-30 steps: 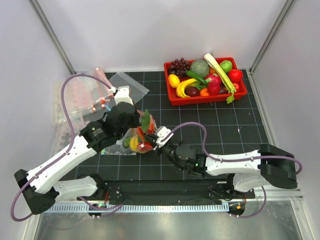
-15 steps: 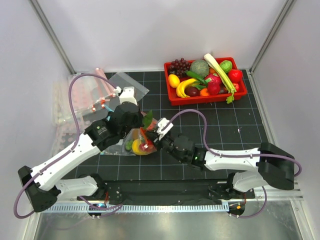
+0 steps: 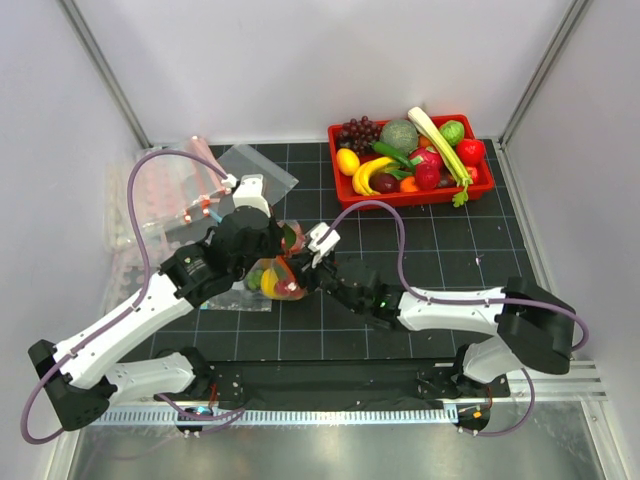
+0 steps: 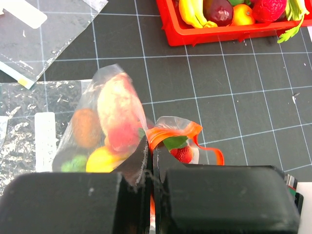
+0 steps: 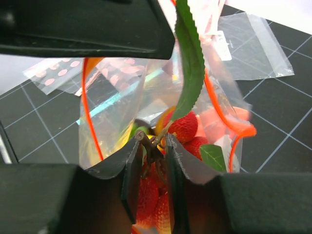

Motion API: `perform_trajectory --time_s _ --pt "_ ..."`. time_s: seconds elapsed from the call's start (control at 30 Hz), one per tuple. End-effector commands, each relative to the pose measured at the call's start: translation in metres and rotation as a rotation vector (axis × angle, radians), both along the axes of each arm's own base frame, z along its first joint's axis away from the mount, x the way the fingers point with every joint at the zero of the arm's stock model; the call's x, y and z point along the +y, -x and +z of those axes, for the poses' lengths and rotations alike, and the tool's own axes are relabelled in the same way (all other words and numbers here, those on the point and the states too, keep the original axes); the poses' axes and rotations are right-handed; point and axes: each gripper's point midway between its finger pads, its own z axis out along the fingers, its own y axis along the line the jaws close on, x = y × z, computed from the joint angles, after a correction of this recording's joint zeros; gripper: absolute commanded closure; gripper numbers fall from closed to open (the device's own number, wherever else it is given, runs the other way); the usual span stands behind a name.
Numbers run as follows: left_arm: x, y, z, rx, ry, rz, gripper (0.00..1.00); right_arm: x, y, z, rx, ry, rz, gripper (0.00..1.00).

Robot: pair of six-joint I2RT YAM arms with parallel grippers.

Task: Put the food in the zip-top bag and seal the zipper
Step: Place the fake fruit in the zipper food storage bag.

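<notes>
Right gripper (image 5: 152, 142), moved up to the bag (image 5: 122, 92) mouth within the last second, now parting slightly. Strawberry sprig (image 5: 184, 127) already inside, stem loose between the jaws: seemingly a release. Left gripper (image 4: 150, 161) pinched shut on the bag's edge. Orange zipper (image 5: 242, 130) gaping, unsealed. Beyond, red tray (image 3: 420, 200).

No legible text, brand, number or sign in any view; white panels (image 4: 45, 141) on spare bags (image 4: 19, 161) show nothing readable.
</notes>
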Motion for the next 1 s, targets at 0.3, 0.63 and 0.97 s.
perform_trajectory --time_s 0.3,0.63,0.97 --pt "0.002 -0.012 0.027 -0.099 0.075 0.058 0.97 -0.022 0.014 0.054 -0.055 -0.103 0.021 0.46" --pt "0.003 -0.013 0.024 -0.098 0.070 0.060 0.97 -0.046 0.012 0.077 -0.046 -0.164 -0.059 0.80" --pt "-0.007 -0.007 0.025 -0.089 0.093 -0.002 0.97 -0.024 0.009 0.061 0.017 -0.168 -0.032 0.71"
